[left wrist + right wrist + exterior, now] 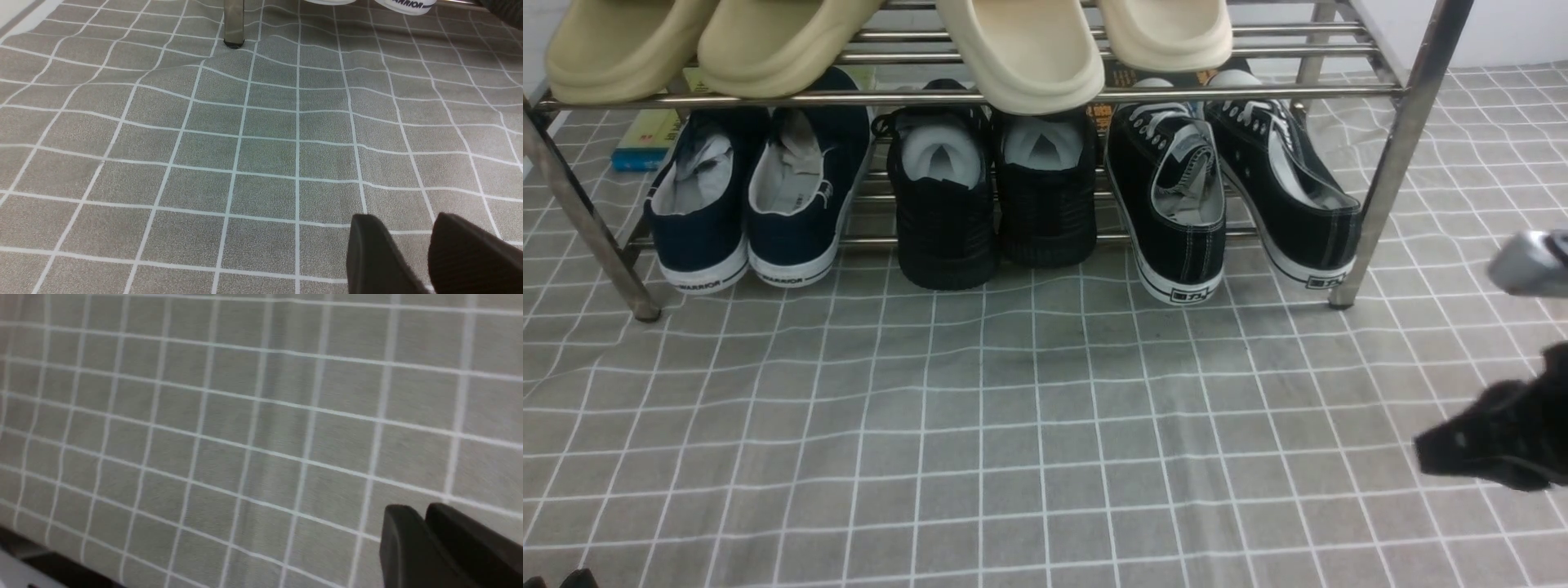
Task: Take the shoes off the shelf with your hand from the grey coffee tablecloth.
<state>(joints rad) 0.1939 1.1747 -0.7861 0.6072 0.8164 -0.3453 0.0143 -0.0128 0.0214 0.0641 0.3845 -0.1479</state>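
Observation:
The black canvas shoes, with white laces and white-edged soles, sit heels out at the right end of the lower tier of the steel shelf. The shelf stands on the grey checked tablecloth. My right gripper is low at the right edge, in front of and to the right of the shoes. In the right wrist view it is shut and empty over the cloth. My left gripper barely shows at the bottom left. In the left wrist view it is open and empty over the cloth.
Navy sneakers and all-black mesh sneakers fill the rest of the lower tier. Beige slippers lie on the upper tier. A blue and yellow box lies behind the shelf's left end. The shelf's left leg shows in the left wrist view.

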